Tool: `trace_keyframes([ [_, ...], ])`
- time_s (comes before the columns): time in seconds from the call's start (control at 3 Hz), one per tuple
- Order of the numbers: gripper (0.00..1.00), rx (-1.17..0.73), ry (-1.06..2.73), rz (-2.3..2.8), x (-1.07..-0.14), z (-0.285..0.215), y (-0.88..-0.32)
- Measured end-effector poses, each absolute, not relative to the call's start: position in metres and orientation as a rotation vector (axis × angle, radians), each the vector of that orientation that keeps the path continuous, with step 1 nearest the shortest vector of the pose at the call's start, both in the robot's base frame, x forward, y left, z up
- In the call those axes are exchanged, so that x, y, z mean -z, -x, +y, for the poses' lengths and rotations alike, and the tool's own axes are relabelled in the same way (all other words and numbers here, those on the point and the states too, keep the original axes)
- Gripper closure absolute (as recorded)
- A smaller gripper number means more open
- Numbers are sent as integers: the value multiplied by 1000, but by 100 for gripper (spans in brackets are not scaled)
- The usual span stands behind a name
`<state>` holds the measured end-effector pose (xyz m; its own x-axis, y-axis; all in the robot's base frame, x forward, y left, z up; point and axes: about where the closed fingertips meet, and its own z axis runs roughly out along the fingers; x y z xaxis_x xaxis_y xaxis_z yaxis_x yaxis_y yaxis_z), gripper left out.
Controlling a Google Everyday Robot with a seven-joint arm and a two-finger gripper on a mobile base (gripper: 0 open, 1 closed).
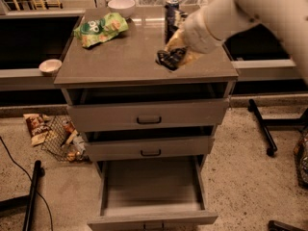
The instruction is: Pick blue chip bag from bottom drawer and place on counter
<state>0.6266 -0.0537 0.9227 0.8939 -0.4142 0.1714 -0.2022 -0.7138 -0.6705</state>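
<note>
The pale yellowish fingers [179, 42] are closed on the blue chip bag [166, 59], which juts out crumpled from between them toward the left. The gripper [174, 56] sits low over the right-hand part of the counter [120, 61], a little back from its front edge; whether the bag's underside touches the slab cannot be told. The white arm [226, 13] comes in from the upper right. Just behind the gripper a dark can [171, 13] stands upright on the counter. A light-green snack bag [99, 29] lies at the counter's rear left, with a white bowl [121, 6] just behind it. Below, the two upper drawers [149, 114] stand partly open, and the bottom drawer [151, 189] is pulled out furthest, its flat floor exposed. A small bowl [50, 66] rests on the pale ledge [24, 76] at left. On the floor to the left lie a brown-and-white snack bag [36, 127] and a wire basket [62, 138].
</note>
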Motion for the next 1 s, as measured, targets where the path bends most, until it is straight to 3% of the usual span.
trace_keyframes([
  [0.67,100,384,2383,343,-905,20,-685],
  [1.0,83,391,2385,349,-900,38,-703],
])
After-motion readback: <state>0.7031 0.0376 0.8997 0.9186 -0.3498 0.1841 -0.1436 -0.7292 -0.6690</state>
